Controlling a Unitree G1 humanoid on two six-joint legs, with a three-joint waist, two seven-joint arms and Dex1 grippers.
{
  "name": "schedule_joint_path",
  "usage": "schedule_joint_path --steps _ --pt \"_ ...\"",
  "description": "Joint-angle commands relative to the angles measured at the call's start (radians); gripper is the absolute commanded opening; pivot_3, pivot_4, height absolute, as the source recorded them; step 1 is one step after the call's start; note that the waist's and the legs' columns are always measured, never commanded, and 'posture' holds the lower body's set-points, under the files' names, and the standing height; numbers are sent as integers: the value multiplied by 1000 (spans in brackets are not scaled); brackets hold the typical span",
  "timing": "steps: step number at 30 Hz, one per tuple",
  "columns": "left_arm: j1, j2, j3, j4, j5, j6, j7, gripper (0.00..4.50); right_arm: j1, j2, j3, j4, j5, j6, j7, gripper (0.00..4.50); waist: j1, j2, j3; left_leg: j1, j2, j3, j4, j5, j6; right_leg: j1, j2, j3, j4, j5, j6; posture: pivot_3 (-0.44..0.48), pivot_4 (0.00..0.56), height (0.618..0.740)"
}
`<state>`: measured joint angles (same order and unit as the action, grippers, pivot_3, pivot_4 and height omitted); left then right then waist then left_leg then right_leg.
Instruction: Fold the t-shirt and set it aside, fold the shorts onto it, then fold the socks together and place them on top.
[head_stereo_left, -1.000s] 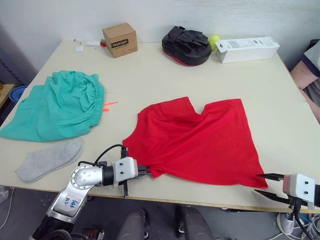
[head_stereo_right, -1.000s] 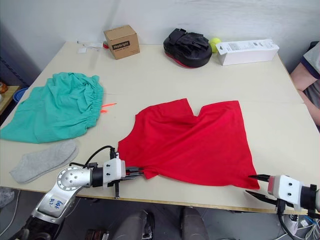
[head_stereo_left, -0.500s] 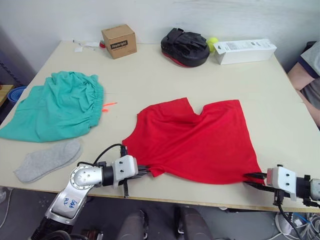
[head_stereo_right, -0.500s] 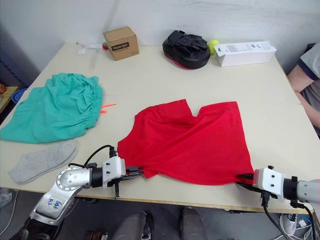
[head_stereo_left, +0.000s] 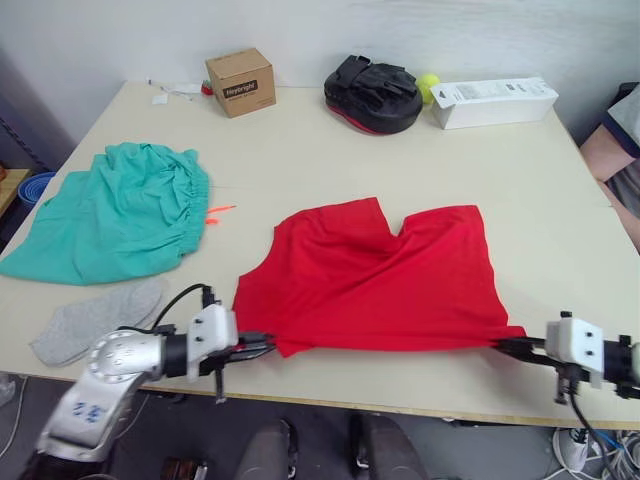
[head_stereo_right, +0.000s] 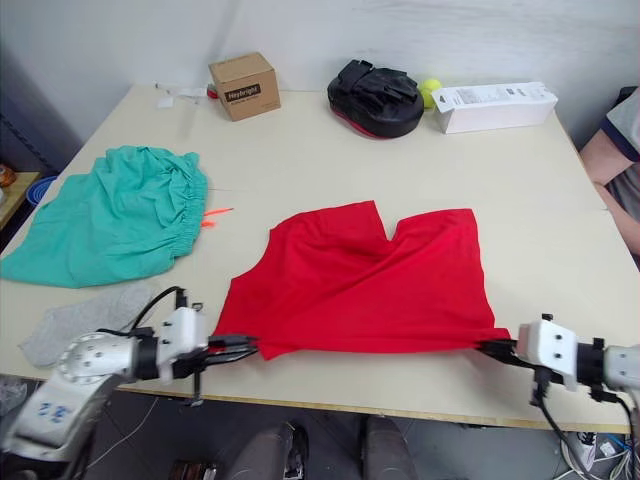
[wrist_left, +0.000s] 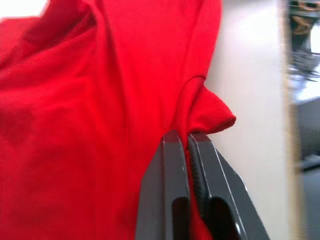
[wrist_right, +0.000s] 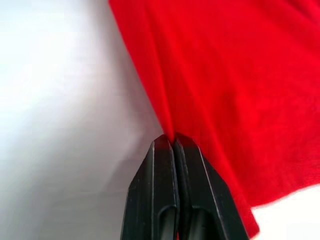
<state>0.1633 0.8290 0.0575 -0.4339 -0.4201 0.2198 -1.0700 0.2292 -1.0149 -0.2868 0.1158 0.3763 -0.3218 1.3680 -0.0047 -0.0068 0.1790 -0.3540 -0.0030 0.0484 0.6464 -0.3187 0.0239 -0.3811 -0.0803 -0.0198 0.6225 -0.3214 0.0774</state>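
Lay spread on the desk (head_stereo_left: 330, 150) near its front edge: the t-shirt (head_stereo_left: 385, 280), red, stretched taut along its near hem. Pinched at the near left corner by the left hand (head_stereo_left: 252, 346), fingers clamped tight on the cloth; pinched at the near right corner by the right hand (head_stereo_left: 510, 345), likewise closed on the fabric. Rested further left, well apart from the shirt: the shorts (head_stereo_left: 115, 210), teal-green. Lay just in front of those, near the desk edge: the socks (head_stereo_left: 95, 318), grey and flat.
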Motion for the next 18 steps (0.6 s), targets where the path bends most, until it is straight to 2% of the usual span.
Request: schedule_joint_path --steps 1,5,9,11,14,15,16,18 --pt "97 95 63 -85 -86 80 -101 0 61 -69 -67 -26 66 82 101 34 0 0 0 0 0 0 0 -1 1 1 0 0 -1 0 0 0 150 740" --pt "113 142 74 -83 -111 128 -113 0 65 -110 -53 -70 97 198 133 34 1 0 1 1 0 -1 2 -2 3 4 0 0 -3 -3 -6 0 150 740" --pt "-40 145 52 20 -98 181 -86 0 -52 -122 4 -110 95 295 110 34 3 1 1 1 0 -1 2 -1 0 4 -1 0 -2 -6 -12 0 150 740" --pt "-261 91 31 150 -73 186 -26 0 -273 -73 47 -51 55 268 40 34 1 1 1 1 0 -1 1 0 0 4 -1 0 -2 -5 -12 0 150 740" --pt "-677 -14 -4 459 59 103 123 0 -712 18 106 166 -59 142 -105 34 -2 1 9 -1 0 0 5 3 -1 2 1 -1 -2 2 -7 0 150 740" --pt "-830 -47 -8 593 113 59 191 0 -870 40 125 273 -134 66 -189 34 -2 0 10 -4 -1 0 6 7 1 -1 2 -1 -1 13 6 0 150 740" --pt "-974 -76 -8 728 164 -18 256 0 -1013 63 137 373 -193 -12 -265 34 -2 0 10 -12 -2 0 5 12 1 -9 2 -1 -1 15 6 0 150 740" --pt "-1270 -115 -1 1023 254 -178 414 0 -1294 94 171 577 -344 -149 -507 34 2 -2 10 -25 -3 2 6 19 -7 -24 3 -2 2 15 7 0 150 740"
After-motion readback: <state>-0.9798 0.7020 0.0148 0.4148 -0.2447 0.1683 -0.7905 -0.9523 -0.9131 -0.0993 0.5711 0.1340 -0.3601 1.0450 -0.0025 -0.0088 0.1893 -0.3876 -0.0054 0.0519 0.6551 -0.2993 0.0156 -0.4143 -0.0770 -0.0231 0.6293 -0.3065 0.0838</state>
